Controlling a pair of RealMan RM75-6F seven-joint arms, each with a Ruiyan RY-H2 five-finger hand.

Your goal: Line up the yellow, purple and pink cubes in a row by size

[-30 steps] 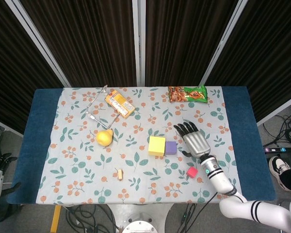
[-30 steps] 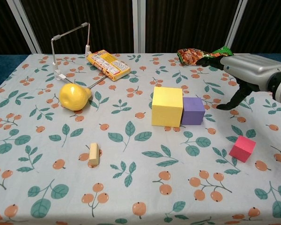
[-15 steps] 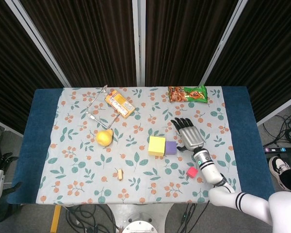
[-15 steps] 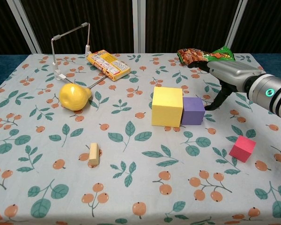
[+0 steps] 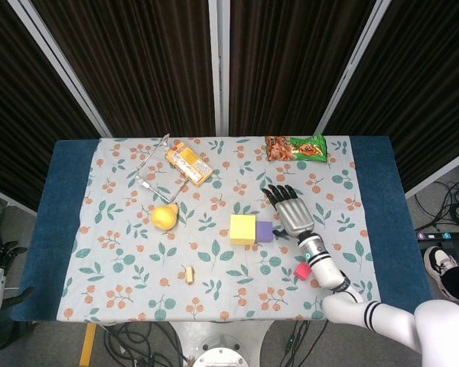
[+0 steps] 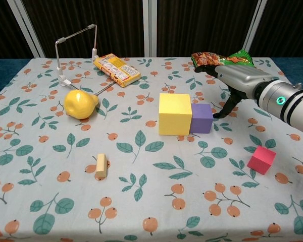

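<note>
Shifted leftward, matte purple cube [image 6: 201,118] touches yellow cube [image 6: 174,114].

My right hand [image 5: 294,214] has a silver-grey metal back and black fingers [image 6: 202,68]. Behind it I see a grey wrist with a small green glowing ring light [image 6: 280,99], then a white forearm [image 5: 382,321] with black bands near the elbow.
</note>
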